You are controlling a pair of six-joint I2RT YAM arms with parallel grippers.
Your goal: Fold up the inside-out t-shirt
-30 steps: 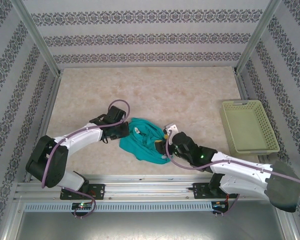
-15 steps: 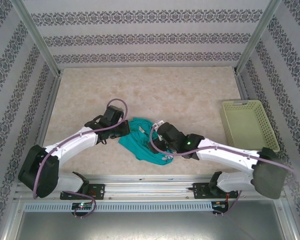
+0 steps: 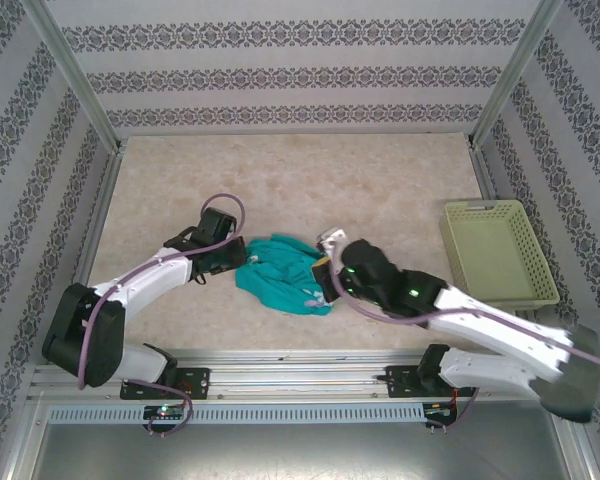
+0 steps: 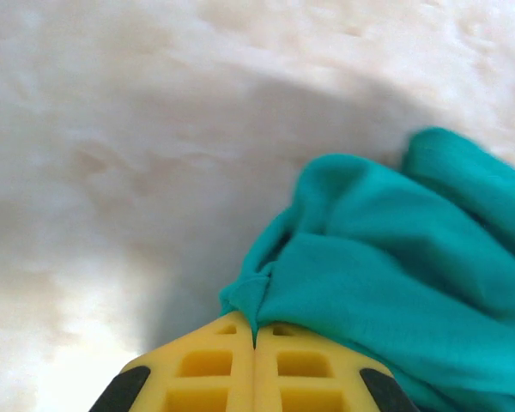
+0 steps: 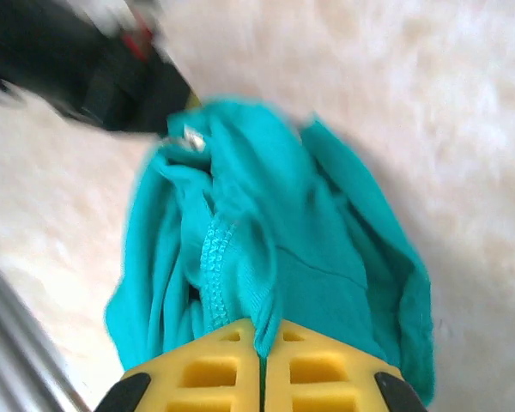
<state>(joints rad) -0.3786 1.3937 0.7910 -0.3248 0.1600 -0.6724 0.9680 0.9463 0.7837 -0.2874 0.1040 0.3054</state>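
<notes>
**Bunched T-Shirt Pinched at Both Sides**

The teal t-shirt (image 3: 280, 278) is seen crumpled on the table (image 3: 310, 180) between the arms, near the front edge. Its left edge is pinched by the left tool (image 4: 255, 333), and a seam ridge by the right tool (image 5: 259, 336). The cloth is best drawn apart evenly and spread flat before any fold is made.

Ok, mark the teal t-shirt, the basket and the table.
teal t-shirt (image 3: 280, 278), top external view, middle of the bunched cloth.
basket (image 3: 483, 205), top external view, far rim.
table (image 3: 310, 180), top external view, bare surface beyond the shirt.
</notes>
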